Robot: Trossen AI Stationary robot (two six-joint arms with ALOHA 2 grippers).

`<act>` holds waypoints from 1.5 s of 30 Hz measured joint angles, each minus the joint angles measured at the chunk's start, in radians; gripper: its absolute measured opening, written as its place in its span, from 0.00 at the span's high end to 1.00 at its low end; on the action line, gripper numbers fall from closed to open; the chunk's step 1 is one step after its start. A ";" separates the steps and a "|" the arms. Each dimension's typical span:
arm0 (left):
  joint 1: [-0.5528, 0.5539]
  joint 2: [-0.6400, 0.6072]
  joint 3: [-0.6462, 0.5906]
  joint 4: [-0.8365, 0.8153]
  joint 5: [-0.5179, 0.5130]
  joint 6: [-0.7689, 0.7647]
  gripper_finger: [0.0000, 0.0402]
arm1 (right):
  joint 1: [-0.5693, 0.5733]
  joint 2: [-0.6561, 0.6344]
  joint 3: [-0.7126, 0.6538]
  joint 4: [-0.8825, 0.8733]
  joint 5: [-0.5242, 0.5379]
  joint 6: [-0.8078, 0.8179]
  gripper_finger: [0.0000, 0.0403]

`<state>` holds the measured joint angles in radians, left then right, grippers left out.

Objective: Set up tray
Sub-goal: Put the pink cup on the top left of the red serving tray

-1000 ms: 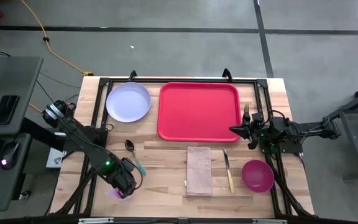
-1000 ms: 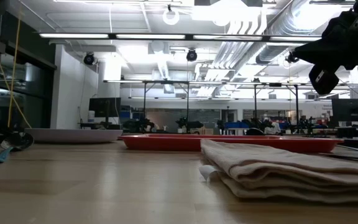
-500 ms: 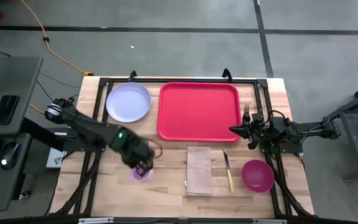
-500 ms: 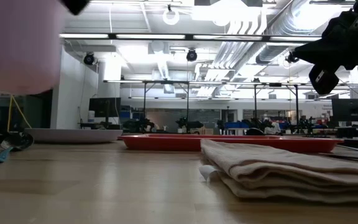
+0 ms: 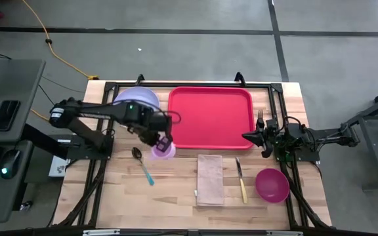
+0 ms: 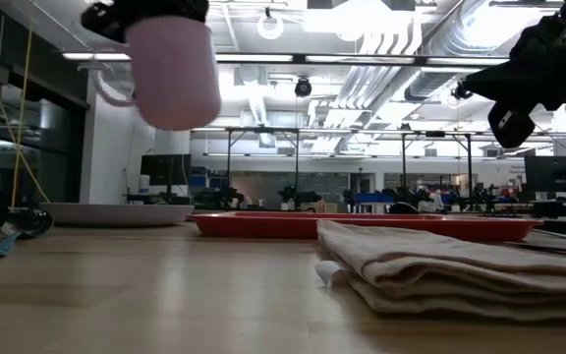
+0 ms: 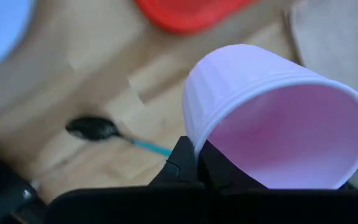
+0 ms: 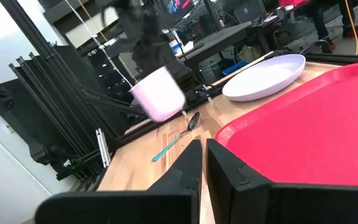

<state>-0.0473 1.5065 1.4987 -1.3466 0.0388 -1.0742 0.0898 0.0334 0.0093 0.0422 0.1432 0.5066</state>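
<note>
Pink cup (image 5: 163, 150) pinched by left gripper (image 5: 165, 141), left of centre; red tray (image 5: 210, 117) upper centre; lower it level inside the rim; right gripper (image 5: 249, 137) closed, idle, right.

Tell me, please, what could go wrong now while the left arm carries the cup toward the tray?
1. The left gripper pinches only the rim of the cup, which hangs tilted in the air; it might slip out.
2. The cup is just short of the tray corner; lowered too early, it may catch the raised rim.
3. The spoon lies on the table close by; a dropped cup could knock it.
</note>
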 joint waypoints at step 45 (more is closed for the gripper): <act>0.514 0.138 0.106 0.266 -0.081 0.266 0.97 | 0.000 0.000 0.000 0.011 0.094 -0.354 1.00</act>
<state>0.4665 1.6441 1.6044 -1.0807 -0.0423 -0.8078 0.0898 0.0334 0.0093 0.0532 0.2372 0.1528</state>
